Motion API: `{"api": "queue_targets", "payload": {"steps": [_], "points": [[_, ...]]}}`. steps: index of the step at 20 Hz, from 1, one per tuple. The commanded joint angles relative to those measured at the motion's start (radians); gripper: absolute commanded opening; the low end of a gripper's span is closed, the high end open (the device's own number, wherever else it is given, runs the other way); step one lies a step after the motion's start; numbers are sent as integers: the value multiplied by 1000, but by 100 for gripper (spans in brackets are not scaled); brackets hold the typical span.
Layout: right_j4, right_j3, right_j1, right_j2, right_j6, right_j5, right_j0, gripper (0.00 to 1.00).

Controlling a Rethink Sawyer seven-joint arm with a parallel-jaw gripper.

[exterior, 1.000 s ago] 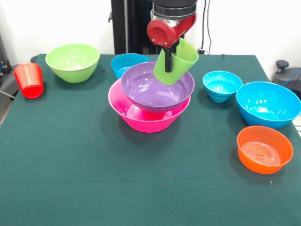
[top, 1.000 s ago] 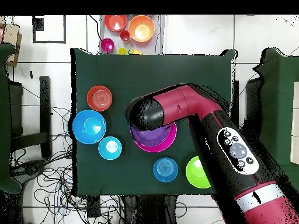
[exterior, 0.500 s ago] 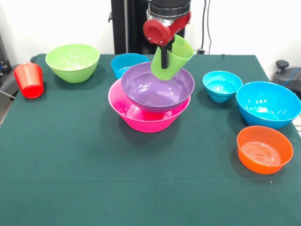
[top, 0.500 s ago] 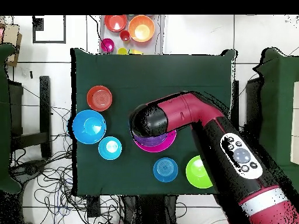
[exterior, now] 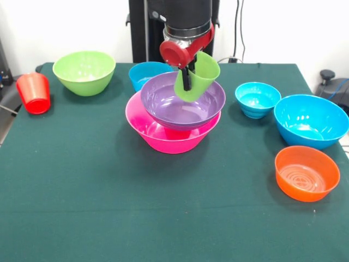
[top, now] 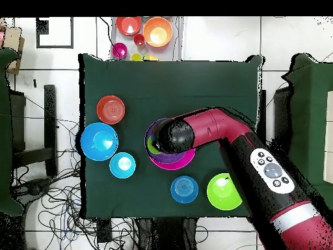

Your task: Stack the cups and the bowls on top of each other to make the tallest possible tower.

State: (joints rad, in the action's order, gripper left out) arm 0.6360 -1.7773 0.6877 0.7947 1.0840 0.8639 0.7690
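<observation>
My gripper (exterior: 188,82) is shut on the rim of the lime green cup (exterior: 197,76) and holds it tilted, mouth up, just over the purple bowl (exterior: 169,103). The purple bowl sits nested in the wide hot pink bowl (exterior: 163,137), which forms the tower at mid-table. In the overhead view the arm (top: 221,133) covers most of the tower; the pink rim (top: 174,165) and a bit of the green cup (top: 153,147) show. The red-orange cup (exterior: 34,93) lies on its side at the left edge. The crimson-pink cup is out of view.
Loose on the cloth are a lime green bowl (exterior: 84,71), a small cyan bowl (exterior: 146,73) behind the tower, another small cyan bowl (exterior: 257,99), a large blue bowl (exterior: 311,120) and an orange bowl (exterior: 307,173). Spare bowls (top: 157,31) lie off the table.
The gripper has moved a little left and lowered the green cup toward the purple bowl's inside. The cup now hangs less tilted. The bowls have not moved.
</observation>
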Motion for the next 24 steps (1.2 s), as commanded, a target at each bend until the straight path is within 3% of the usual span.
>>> {"api": "queue_targets", "payload": {"steps": [1, 5, 13, 24], "points": [[50, -21, -14, -53, 1, -36, -7, 0], [39, -14, -3, -42, -17, -14, -4, 0], [49, 71, -74, -36, -78, 11, -12, 0], [73, 122, -91, -36, -136, 44, -4, 0]]}}
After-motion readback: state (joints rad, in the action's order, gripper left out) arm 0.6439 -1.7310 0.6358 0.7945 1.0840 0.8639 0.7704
